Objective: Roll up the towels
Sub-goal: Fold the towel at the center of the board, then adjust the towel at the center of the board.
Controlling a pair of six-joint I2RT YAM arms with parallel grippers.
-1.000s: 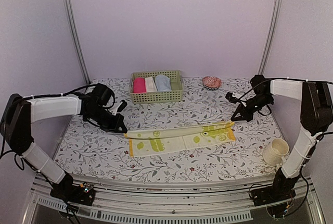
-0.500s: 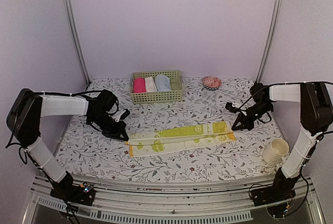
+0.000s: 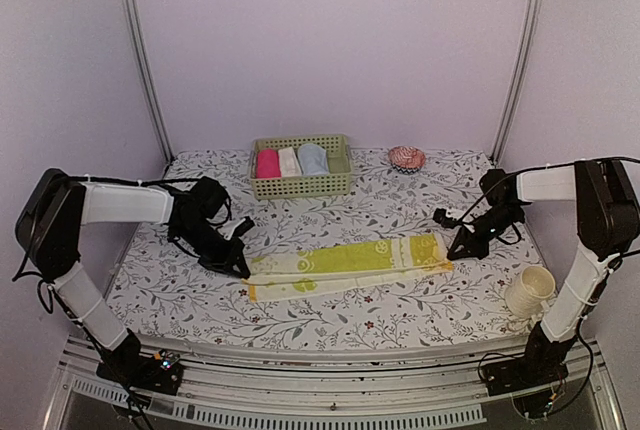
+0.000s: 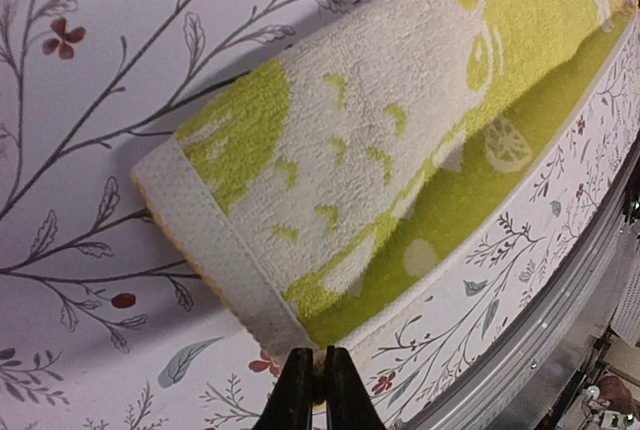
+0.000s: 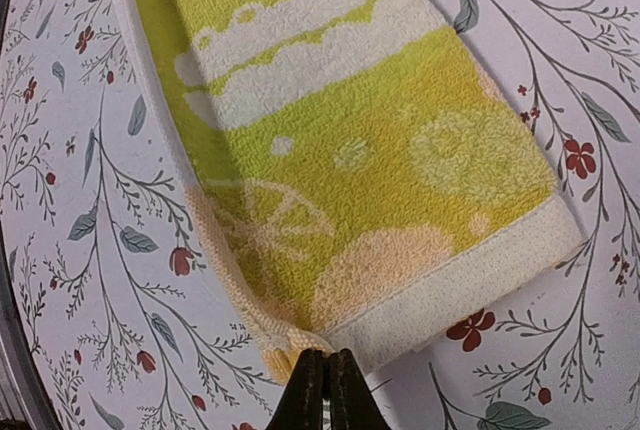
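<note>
The yellow-green towel (image 3: 350,262) lies on the flowered table as a long narrow strip, folded lengthwise. My left gripper (image 3: 243,268) is down at its left end, shut on the near corner (image 4: 312,375) of the towel (image 4: 330,170). At the right end my right gripper (image 3: 456,250) is likewise shut on that end's corner (image 5: 325,370) of the towel (image 5: 340,150). The light blue towel (image 3: 313,158) sits rolled in the green basket (image 3: 300,187) at the back.
The basket also holds a pink roll (image 3: 267,163) and a cream-white roll (image 3: 289,161). A round red-and-white object (image 3: 407,158) lies at the back right. A cream cup (image 3: 528,293) stands near the right arm at the front right edge.
Both grippers have carried the towel's lifted far edge toward the front and down. The towel has stayed a narrow strip.
</note>
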